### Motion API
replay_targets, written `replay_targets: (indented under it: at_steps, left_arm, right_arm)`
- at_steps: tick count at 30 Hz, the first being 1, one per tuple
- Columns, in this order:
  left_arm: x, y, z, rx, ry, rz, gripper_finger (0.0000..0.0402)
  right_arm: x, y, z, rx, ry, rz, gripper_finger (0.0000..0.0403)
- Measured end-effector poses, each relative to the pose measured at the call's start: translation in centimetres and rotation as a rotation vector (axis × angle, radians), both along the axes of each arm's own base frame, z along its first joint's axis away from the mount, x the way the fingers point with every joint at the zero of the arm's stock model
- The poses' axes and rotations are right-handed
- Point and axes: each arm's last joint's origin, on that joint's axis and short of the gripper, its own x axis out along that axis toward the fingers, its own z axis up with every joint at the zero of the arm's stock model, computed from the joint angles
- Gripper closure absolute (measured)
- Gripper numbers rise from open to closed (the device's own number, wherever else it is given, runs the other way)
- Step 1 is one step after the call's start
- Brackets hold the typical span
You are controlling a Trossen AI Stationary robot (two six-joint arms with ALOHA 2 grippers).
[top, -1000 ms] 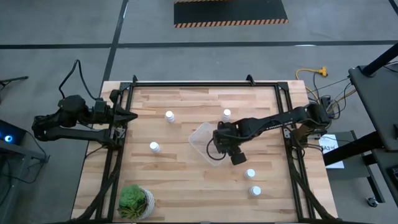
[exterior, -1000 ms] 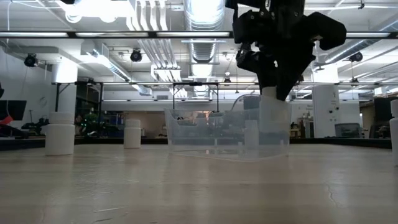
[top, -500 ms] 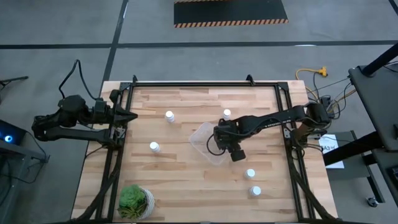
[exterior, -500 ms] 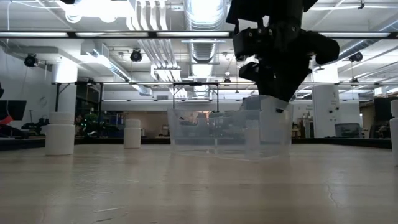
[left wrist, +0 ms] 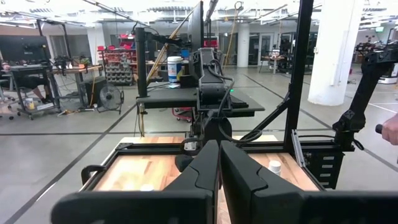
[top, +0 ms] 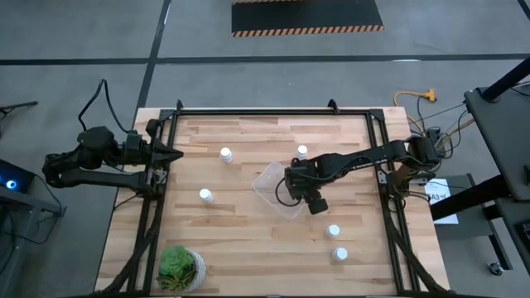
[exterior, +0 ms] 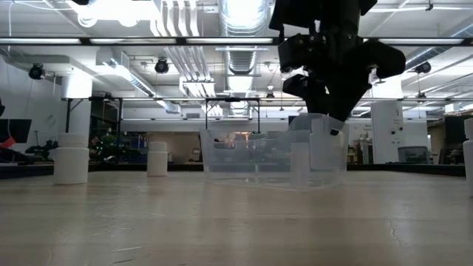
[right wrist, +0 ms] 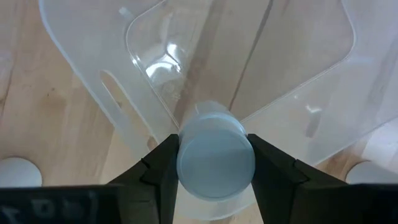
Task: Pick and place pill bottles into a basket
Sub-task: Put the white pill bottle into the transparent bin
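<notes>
Tabletop (top: 248,240): wooden, framed by dark rails; I work it with two arms. A potted plant (top: 180,266) stands at its near left corner.

Basket (top: 276,189): clear tub near mid-tabletop, seen side-on in the low view (exterior: 273,155).

Right gripper (top: 305,192): over the basket's right side, clamped on a bottle (right wrist: 216,158); the wrist view shows its fingers (right wrist: 163,168) pressed on both sides of the cap, with the basket's floor directly below. In the low view the bottle's base sits well below the rim. Step in hand, as I judge it: placing. My next move calls for lowering a little and spreading the fingers so the bottle lands upright inside.

Left gripper (top: 170,155): parked at the left rail, fingers pressed together, holding nothing.

Loose bottles: five stand on the tabletop, apart from the basket, at (top: 225,154), (top: 302,151), (top: 205,195), (top: 333,232) and (top: 339,254).
</notes>
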Motion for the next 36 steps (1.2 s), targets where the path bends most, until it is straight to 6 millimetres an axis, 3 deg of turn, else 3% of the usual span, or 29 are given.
replay_targets:
  at_steps: [9, 22, 31, 36]
  left_arm:
    - [0.0, 0.0, 0.0, 0.0, 0.0, 0.0, 0.0402]
    - [0.0, 0.0, 0.0, 0.0, 0.0, 0.0, 0.0402]
    - [0.0, 0.0, 0.0, 0.0, 0.0, 0.0, 0.0402]
    - [0.0, 0.0, 0.0, 0.0, 0.0, 0.0, 0.0402]
  right_arm:
    - [0.0, 0.0, 0.0, -0.001, 0.002, 0.001, 0.0195]
    - [0.1, 0.0, 0.2, 0.002, -0.003, -0.007, 0.0198]
    - [0.3, 0.0, 2.9, 0.008, -0.063, -0.013, 0.0198]
    - [0.1, 0.2, 4.8, 0.068, -0.108, -0.099, 0.0198]
